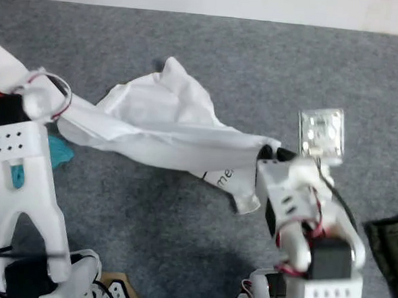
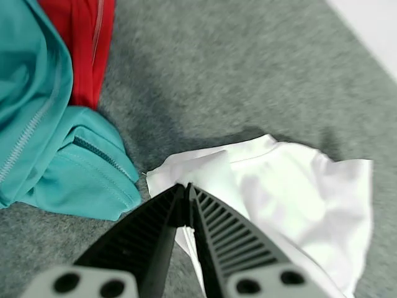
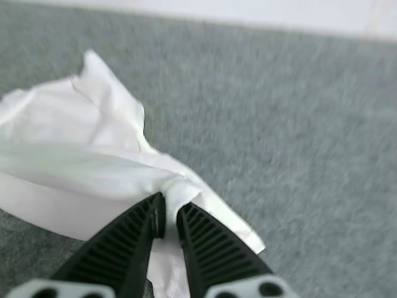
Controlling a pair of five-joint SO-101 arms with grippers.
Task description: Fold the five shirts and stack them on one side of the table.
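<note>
Right wrist view: white shirt [image 3: 93, 161] pinched between fingers [image 3: 211, 248].

We see grey felt [image 1: 180, 236] spread beneath the right pincer [image 1: 266, 153], a pale strip [image 1: 262, 4] well beyond it, and a tan board [image 1: 128, 290] well in front of the left pincer [image 1: 49, 106].

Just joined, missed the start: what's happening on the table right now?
Both arms hold one white shirt: left gripper shut on one end, right gripper on the other, the shirt crumpled between them over the table, not yet folded. A teal shirt and a red shirt lie near the left arm; a dark garment is beside the right arm.
</note>
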